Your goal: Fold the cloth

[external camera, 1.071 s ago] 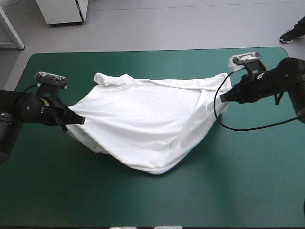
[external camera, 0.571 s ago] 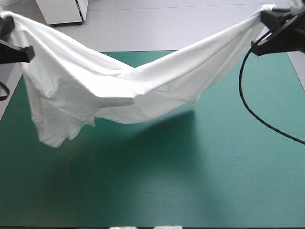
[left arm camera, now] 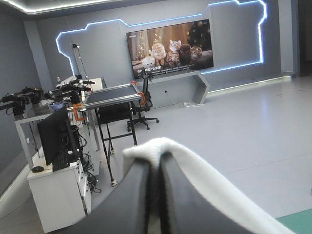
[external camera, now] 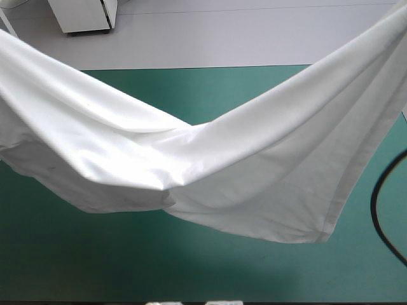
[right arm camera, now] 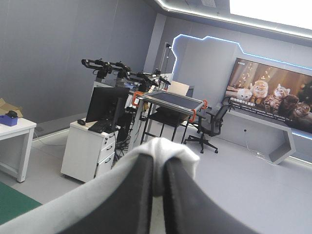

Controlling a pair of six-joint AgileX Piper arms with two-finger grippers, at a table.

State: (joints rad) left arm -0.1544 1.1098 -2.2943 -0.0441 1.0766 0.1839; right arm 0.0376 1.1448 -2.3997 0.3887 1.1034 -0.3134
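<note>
Overhead, the T-shirt [external camera: 210, 159] hangs lifted in a sagging band across the table [external camera: 191, 267] — both raised ends run out of the high view at its upper corners, and a hemmed corner dangles low toward the right. Teal-green surface lies bare along the near edge and beyond the sag. Neither gripper shows from above. The left gripper [left arm camera: 156, 162] has its black fingers all but closed, white cloth pinched between them; the right gripper [right arm camera: 158, 165] likewise. Whether the lowest fold touches the table is unclear.
</note>
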